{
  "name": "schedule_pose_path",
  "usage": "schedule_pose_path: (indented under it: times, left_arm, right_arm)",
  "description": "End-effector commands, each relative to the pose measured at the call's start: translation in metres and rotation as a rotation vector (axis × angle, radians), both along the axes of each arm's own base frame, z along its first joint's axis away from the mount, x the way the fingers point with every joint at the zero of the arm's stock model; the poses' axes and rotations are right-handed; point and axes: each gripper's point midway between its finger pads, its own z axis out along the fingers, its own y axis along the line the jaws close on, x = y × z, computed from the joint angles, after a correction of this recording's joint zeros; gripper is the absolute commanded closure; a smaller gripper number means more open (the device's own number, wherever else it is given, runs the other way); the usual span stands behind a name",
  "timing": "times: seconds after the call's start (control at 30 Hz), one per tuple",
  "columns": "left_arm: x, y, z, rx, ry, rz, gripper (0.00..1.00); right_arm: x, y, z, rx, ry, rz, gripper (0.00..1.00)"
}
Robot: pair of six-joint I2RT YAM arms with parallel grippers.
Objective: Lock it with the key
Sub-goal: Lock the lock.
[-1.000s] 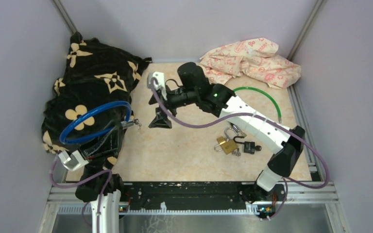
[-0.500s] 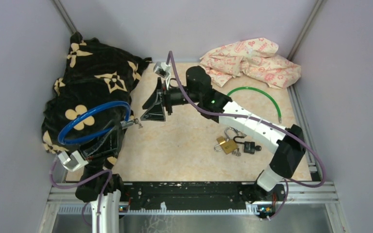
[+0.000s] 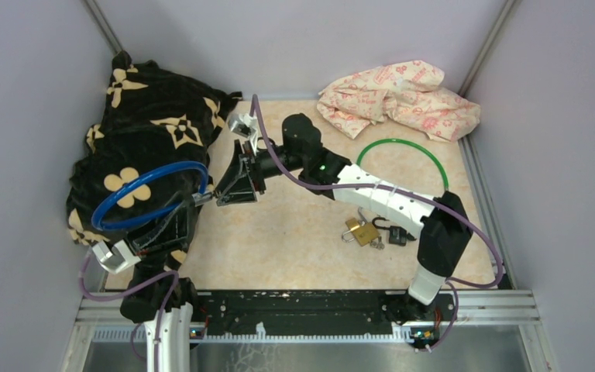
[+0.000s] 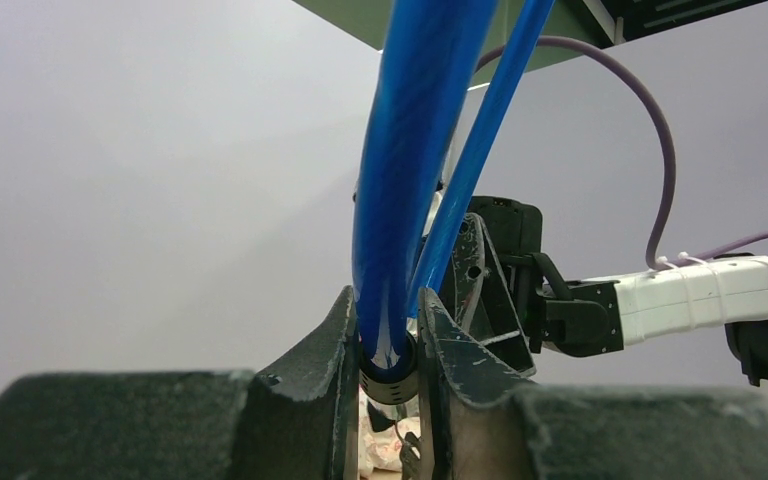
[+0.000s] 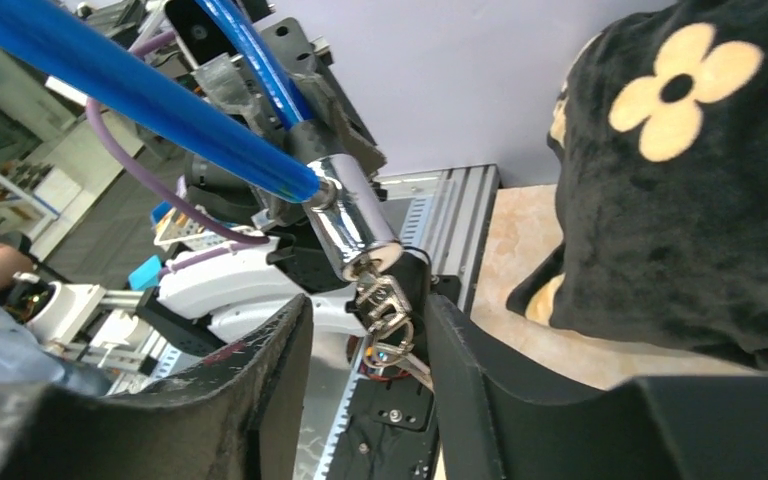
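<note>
A blue cable lock (image 3: 155,172) is held up at the left, and my left gripper (image 3: 180,218) is shut on its black collar (image 4: 392,380). The blue cable (image 4: 400,200) rises between those jaws. Its silver cylinder (image 5: 350,225) points right, with the key (image 5: 385,305) sticking out of the end on a small ring. My right gripper (image 3: 228,194) reaches in from the right, its jaws either side of the key. In the right wrist view the key lies close to the right finger (image 5: 460,340), with a clear gap to the left one, so my right gripper (image 5: 367,310) is open.
A black cloth with yellow flowers (image 3: 147,116) is heaped at the back left, under the blue loop. A pink patterned cloth (image 3: 399,97) lies at the back right. A green cable (image 3: 403,147), a brass padlock (image 3: 362,231) and a small black padlock (image 3: 399,235) lie under the right arm.
My right gripper has swung left to the key, and its jaws have narrowed from wide open around it. The left arm and the blue lock have not moved.
</note>
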Motion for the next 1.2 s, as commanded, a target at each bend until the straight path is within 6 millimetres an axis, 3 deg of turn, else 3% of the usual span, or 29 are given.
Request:
schedule_pose_path:
  times: [0.0, 0.1, 0.23, 0.4, 0.57, 0.9, 1.03, 1.17]
  left_arm:
    - [-0.015, 0.001, 0.015, -0.016, -0.067, 0.005, 1.0]
    - [-0.015, 0.001, 0.014, -0.015, -0.064, 0.004, 1.0]
    - [-0.015, 0.002, 0.014, -0.017, -0.063, 0.006, 1.0]
    - [-0.006, 0.006, 0.012, -0.067, -0.007, -0.014, 1.0]
    - [0.012, 0.009, 0.004, -0.152, 0.125, -0.101, 1.0]
    - [0.041, 0.005, -0.015, -0.205, 0.316, -0.21, 1.0]
    - [0.044, 0.006, -0.017, -0.2, 0.323, -0.197, 1.0]
    - [0.04, 0.009, -0.011, -0.174, 0.26, -0.139, 1.0]
  right_arm:
    - [-0.018, -0.002, 0.025, 0.109, -0.088, 0.073, 0.6]
    - [-0.018, -0.001, 0.024, 0.114, -0.08, 0.077, 0.73]
    - [-0.019, -0.001, 0.024, 0.116, -0.088, 0.083, 1.0]
    - [-0.019, -0.001, 0.031, 0.139, -0.155, 0.031, 1.0]
    - [-0.004, 0.013, 0.044, 0.192, -0.486, -0.256, 1.0]
    - [0.011, 0.008, 0.081, 0.335, -0.896, -0.518, 1.0]
    - [0.024, 0.01, 0.08, 0.311, -0.957, -0.571, 1.0]
    - [0.027, 0.013, 0.065, 0.253, -0.97, -0.521, 1.0]
